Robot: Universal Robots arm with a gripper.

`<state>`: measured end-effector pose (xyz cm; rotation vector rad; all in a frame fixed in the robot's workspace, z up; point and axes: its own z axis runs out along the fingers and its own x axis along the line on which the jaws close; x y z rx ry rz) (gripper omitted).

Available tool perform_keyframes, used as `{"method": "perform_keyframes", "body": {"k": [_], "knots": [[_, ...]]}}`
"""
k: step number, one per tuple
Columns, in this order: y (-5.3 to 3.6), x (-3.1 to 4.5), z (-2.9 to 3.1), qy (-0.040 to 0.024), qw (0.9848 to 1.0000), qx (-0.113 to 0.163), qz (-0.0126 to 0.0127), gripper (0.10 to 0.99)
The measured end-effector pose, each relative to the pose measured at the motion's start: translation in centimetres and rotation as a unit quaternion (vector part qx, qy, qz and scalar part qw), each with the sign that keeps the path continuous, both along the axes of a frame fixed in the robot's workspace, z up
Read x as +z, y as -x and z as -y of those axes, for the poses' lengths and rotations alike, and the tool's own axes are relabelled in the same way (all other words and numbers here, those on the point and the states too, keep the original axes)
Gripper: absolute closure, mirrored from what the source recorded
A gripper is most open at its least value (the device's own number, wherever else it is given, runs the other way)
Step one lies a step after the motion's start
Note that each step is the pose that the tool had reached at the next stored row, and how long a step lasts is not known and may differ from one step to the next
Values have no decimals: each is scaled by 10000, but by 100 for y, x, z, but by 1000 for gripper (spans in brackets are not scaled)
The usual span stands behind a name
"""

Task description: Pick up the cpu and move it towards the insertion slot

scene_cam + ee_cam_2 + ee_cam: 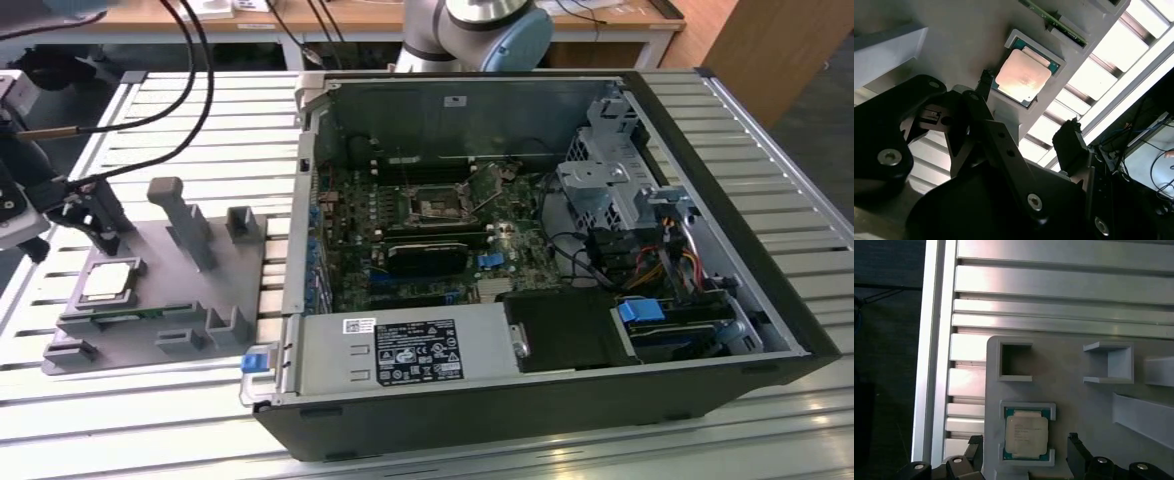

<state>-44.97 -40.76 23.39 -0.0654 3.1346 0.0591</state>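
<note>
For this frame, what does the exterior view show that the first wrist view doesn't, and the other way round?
Exterior view: the open computer case with the slot inside it, and the arm beyond the case.
First wrist view: the end effector open, straddling the cpu without touching it, and an empty square pocket in the tray.
Both: the cpu lying in its recess on the tray, not yet picked up.

grey tray (150,292), computer case (447,108), slatted table (754,440)
</note>
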Motion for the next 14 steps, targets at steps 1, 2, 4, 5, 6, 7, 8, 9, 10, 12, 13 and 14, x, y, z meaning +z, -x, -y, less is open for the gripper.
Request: {"method": "perform_keyframes", "body": {"k": [1, 2, 4, 5, 6, 7, 8, 9, 10, 12, 13, 14], "knots": [[0, -18, 2, 0, 10000, 31, 0, 325], [0, -37, 5, 0, 10000, 65, 0, 325], [-1, -70, 17, 1, 10000, 96, -1, 325], [-1, -85, 23, 1, 10000, 96, -1, 325], [-2, -101, 28, 1, 10000, 96, 0, 325], [-2, -116, 31, 1, 10000, 96, 0, 325], [-3, -132, 33, 1, 10000, 96, 0, 325], [-5, -151, 34, 1, 10000, 96, 0, 325], [-10, -169, 34, 2, 10000, 98, 0, 325], [-12, -205, 35, 3, 10000, 100, 0, 325], [-12, -222, 35, 3, 10000, 100, -1, 325], [-13, -241, 35, 3, 10000, 100, 0, 325]]}}
